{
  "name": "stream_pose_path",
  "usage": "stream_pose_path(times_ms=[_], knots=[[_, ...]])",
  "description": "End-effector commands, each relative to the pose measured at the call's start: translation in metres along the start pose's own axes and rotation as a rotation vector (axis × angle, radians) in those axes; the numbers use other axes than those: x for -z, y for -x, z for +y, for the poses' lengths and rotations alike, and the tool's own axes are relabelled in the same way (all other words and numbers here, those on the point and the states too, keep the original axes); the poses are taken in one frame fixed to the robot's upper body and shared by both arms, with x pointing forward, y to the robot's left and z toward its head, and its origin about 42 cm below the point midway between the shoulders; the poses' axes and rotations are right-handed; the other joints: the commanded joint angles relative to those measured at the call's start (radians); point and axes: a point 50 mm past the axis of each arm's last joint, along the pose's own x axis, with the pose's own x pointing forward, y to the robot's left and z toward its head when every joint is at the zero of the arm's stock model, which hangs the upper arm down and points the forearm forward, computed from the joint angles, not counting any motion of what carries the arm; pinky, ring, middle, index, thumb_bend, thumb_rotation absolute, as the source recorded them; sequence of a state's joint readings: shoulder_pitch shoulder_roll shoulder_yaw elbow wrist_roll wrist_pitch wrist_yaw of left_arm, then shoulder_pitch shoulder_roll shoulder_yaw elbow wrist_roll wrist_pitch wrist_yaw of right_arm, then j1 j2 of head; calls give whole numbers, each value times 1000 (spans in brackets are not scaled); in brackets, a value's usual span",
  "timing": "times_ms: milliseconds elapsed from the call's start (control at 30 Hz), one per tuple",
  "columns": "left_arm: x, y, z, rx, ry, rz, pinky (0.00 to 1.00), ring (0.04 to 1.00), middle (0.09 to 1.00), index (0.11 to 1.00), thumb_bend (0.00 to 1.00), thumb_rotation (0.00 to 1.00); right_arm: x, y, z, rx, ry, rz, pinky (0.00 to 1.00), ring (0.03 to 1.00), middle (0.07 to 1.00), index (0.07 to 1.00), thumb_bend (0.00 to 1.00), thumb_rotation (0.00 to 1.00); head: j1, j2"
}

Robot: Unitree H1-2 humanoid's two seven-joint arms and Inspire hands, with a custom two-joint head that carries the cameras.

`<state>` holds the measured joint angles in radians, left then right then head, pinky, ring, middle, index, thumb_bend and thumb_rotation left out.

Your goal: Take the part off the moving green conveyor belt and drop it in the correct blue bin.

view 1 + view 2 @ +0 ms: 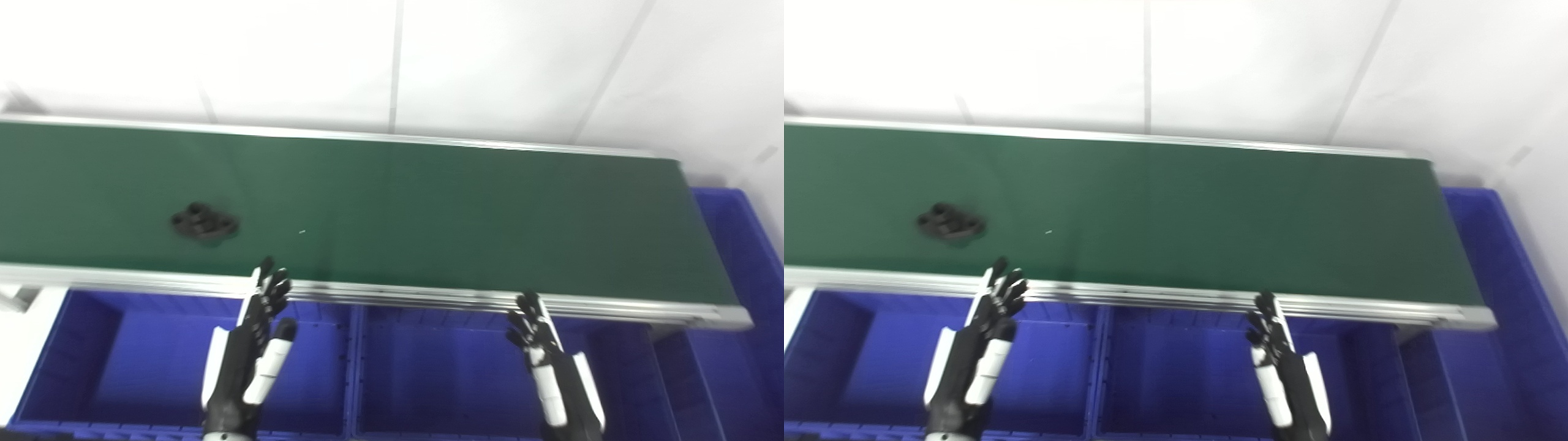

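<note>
Green belting [429, 208] is stretched across most of the width of the view, framed by an aluminium rail [398, 294] along its near edge. Blue bins are ranged below that rail: a left bin [92, 361], a middle bin [441, 373] and a further bin [744, 257] at the belt's right end, presumably so that a lifted part can be released with little travel. Both hands are held over the bins, just short of the rail. The left hand [254, 343] is raised with fingers extended and spread, nothing held; the right hand [548, 355] is likewise empty, fingers apart. This posture is judged a ready stance for interception. The part [204, 223], a small black piece with round bosses, lies on the belt, left of centre, near the left hand's fingertips but apart from them
</note>
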<state>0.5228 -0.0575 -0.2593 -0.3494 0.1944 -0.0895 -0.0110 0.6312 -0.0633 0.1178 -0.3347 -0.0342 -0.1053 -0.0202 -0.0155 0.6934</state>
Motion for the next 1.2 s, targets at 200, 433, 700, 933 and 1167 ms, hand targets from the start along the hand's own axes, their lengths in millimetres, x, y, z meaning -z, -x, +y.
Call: stream_pose_path(times_ms=[200,433,700,933,1167], knots=[[-3,-6,-21,-9,8,-64,844,872,900,920,499,739,6,-3,-21,-15,-31,-84,974,972,995,1000,758,970,79,-23],[-2,-10,-33,-19,16,-48,809,856,887,891,496,688,11,-7,-31,-20,-36,-76,989,979,1000,1000,743,991,116,-43],[5,-12,-38,-21,22,-34,771,847,886,883,503,671,23,-11,-37,-34,-29,-69,1000,992,1000,1000,732,1000,115,-101],[14,-12,-39,-16,49,-20,784,863,899,889,545,660,29,-13,-37,-24,-10,-52,1000,986,1000,1000,698,1000,121,-171],[16,-12,-35,-21,57,-16,821,879,894,891,533,630,29,-13,-33,-34,-19,-45,1000,994,1000,1000,677,968,98,-172]])
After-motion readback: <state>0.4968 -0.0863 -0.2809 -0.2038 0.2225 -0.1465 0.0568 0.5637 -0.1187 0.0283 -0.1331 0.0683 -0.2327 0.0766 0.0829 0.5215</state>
